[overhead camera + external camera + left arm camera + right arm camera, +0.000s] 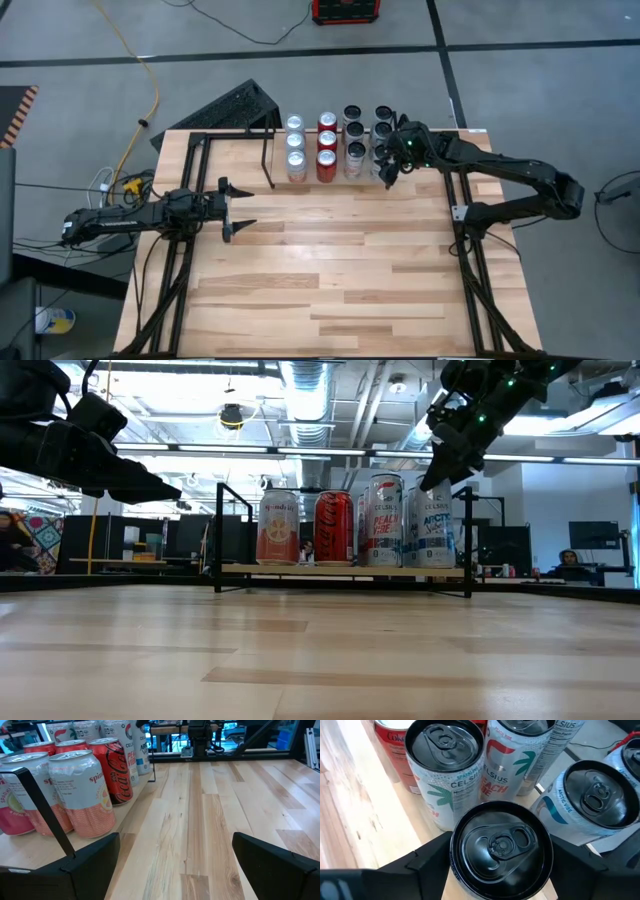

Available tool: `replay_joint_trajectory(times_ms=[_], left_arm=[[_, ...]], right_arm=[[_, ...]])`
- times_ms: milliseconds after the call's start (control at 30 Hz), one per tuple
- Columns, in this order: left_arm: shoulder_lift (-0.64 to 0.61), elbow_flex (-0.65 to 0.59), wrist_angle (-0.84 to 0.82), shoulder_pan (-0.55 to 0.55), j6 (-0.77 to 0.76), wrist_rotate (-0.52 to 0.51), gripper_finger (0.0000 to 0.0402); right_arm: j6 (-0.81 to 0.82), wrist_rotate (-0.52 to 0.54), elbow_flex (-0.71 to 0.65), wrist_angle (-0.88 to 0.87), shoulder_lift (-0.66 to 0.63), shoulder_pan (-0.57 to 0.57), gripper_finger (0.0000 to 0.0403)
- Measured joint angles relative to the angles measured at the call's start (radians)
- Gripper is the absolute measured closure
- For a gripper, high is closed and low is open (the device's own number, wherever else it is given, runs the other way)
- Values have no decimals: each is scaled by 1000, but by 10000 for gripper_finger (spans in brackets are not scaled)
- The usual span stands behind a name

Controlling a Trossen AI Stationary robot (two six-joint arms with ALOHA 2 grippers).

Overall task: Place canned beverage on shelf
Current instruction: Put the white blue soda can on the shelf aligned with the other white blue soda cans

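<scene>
So the right gripper [497, 865] straddles a black-topped white can [500, 847] at the low wood-and-black-rod shelf's [340, 570] front corner, fingers apart. I'd release fully, then lift straight up. Left gripper [238, 210] waits open.

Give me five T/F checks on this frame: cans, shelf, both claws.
1. The right claw straddles a black-topped can at the right end of the shelf. True.
2. The left claw holds a red can. False: it is open and empty, over bare table left of the shelf.
3. The shelf carries four columns of cans. True: silver-topped, red, then two black-topped columns.
4. The red Coca-Cola can lies on its side. False: it stands upright between the orange-and-white can and a Celsius can.
5. A can stands on the table in front of the shelf. False: every can in view sits within the shelf.
</scene>
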Motion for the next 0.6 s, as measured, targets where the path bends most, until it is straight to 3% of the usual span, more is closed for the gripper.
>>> replay_joint_trajectory(times_ms=[300, 600], left_arm=[[0, 0, 0, 0, 0, 0, 28], [0, 0, 0, 0, 0, 0, 28]], right_arm=[[-3, 15, 1, -3, 0, 0, 31], [1, 15, 15, 2, -3, 2, 23]])
